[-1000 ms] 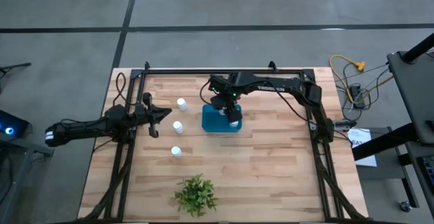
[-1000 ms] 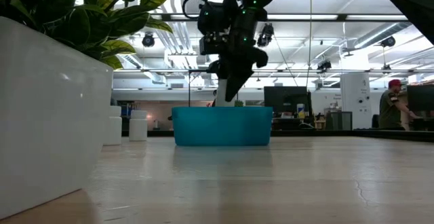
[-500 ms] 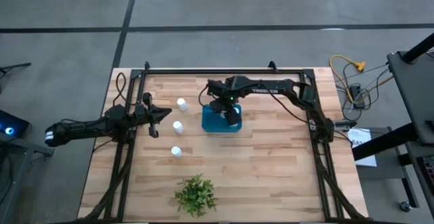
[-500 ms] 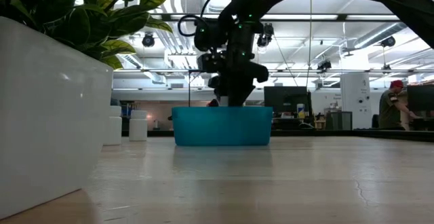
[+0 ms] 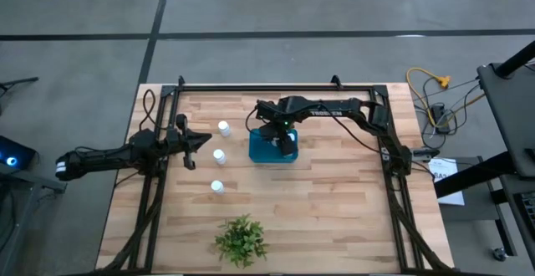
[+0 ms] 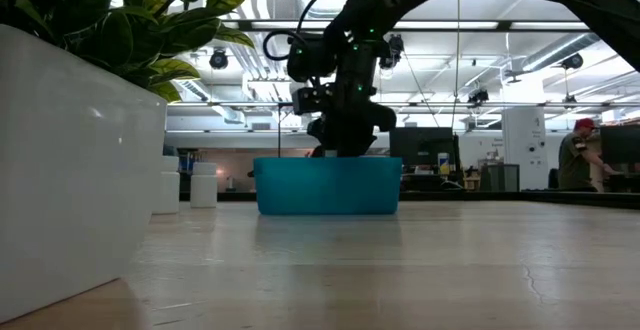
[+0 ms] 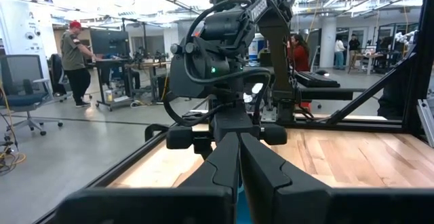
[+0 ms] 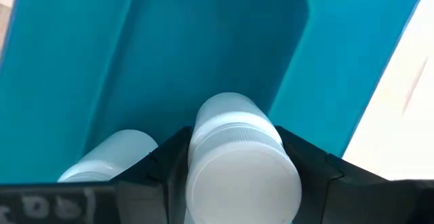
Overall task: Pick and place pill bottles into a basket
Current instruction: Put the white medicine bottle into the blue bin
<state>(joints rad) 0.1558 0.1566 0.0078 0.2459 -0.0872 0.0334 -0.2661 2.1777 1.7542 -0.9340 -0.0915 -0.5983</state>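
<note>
Right claw [image 5: 285, 142] has dropped lower into the basket [image 5: 260, 152] since a second ago, when it was hanging higher over the rim with a bottle. Now it's down inside the teal walls, and its wrist view shows the fingers [image 8: 306, 171] pinching a white bottle [image 8: 239, 157] cap-first toward the camera, with a second bottle [image 8: 112, 156] lying on the basket floor just beside it. From table height, the claw's tip is hidden behind the basket wall [image 6: 328, 186].

Left claw [image 5: 195, 142] sits parked off to the left side of the table [image 5: 334, 201], fingers pressed together, pointing at the basket.

Three more bottles stand on the table between the left claw and the basket: one [image 5: 224, 128] nearest the back, one [image 5: 219, 155] in the middle, one [image 5: 216, 186] toward the plant [image 5: 241, 240].
</note>
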